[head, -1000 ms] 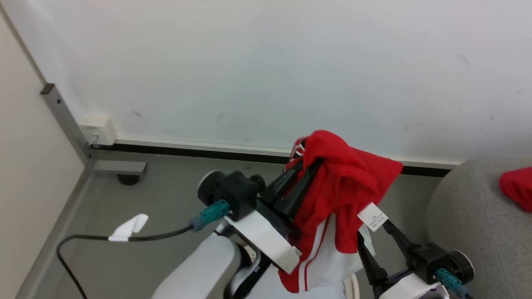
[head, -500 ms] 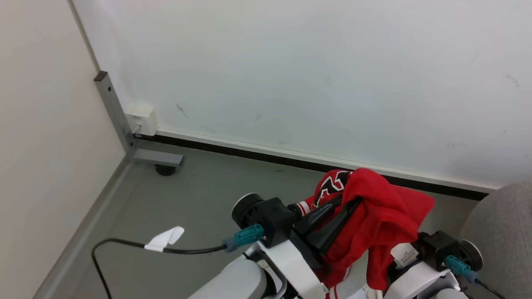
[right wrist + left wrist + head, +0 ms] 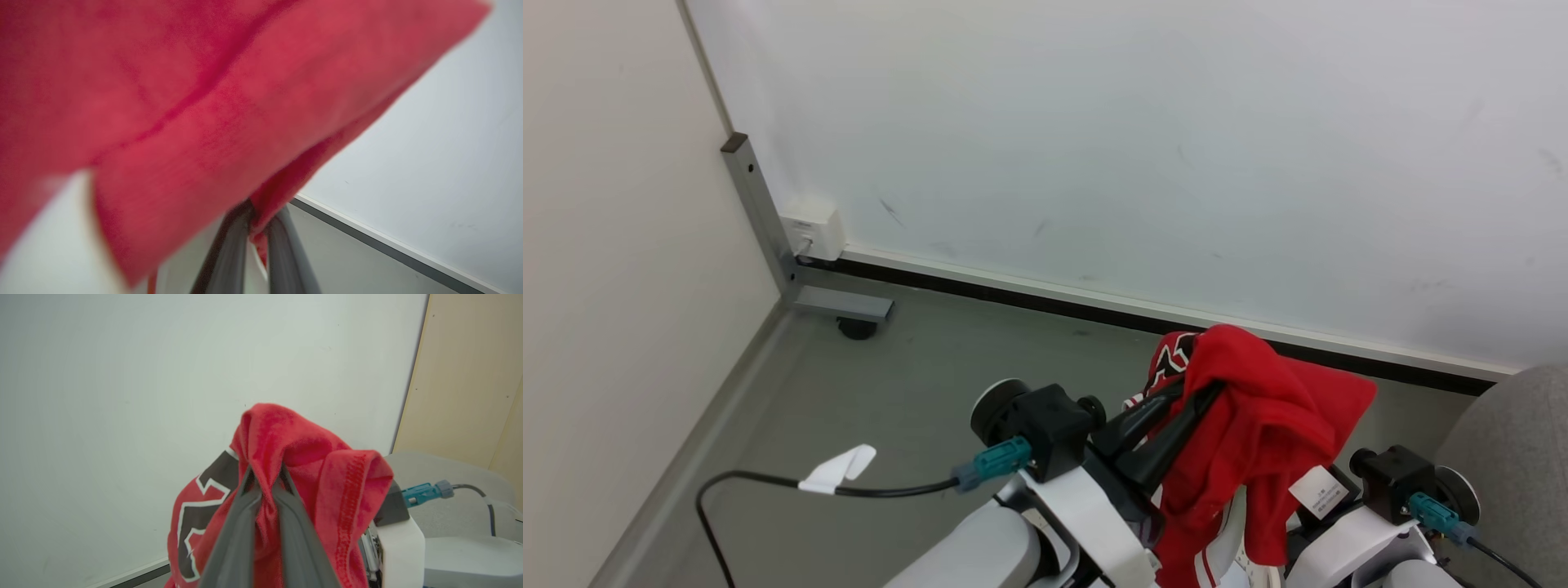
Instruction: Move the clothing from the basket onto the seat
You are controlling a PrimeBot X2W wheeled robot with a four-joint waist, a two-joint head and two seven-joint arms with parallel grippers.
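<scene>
A red jersey (image 3: 1258, 408) with white trim hangs in the air between both grippers, above the grey floor. My left gripper (image 3: 1201, 398) is shut on a fold near the jersey's top; in the left wrist view its fingers (image 3: 286, 522) pinch the red jersey (image 3: 294, 437) beside a black-and-white numeral. My right gripper (image 3: 259, 220) is shut on a lower edge of the jersey (image 3: 204, 102); in the head view its fingers are hidden behind the cloth and its black wrist block (image 3: 1388, 482) shows. The grey seat (image 3: 1519, 425) is at the far right. The basket is partly in view at the bottom edge, beneath the jersey.
A white wall (image 3: 1094, 147) with a dark baseboard runs close ahead. A beige panel (image 3: 605, 286) with a grey metal post (image 3: 760, 212) and foot stands at the left. A black cable (image 3: 768, 482) trails from my left wrist over the floor.
The head camera has swung left, so the seat slid to the right edge and a second red jersey on it left the picture. The left gripper keeps hold of the jersey, the right one has closed on it, and they sit closer together.
</scene>
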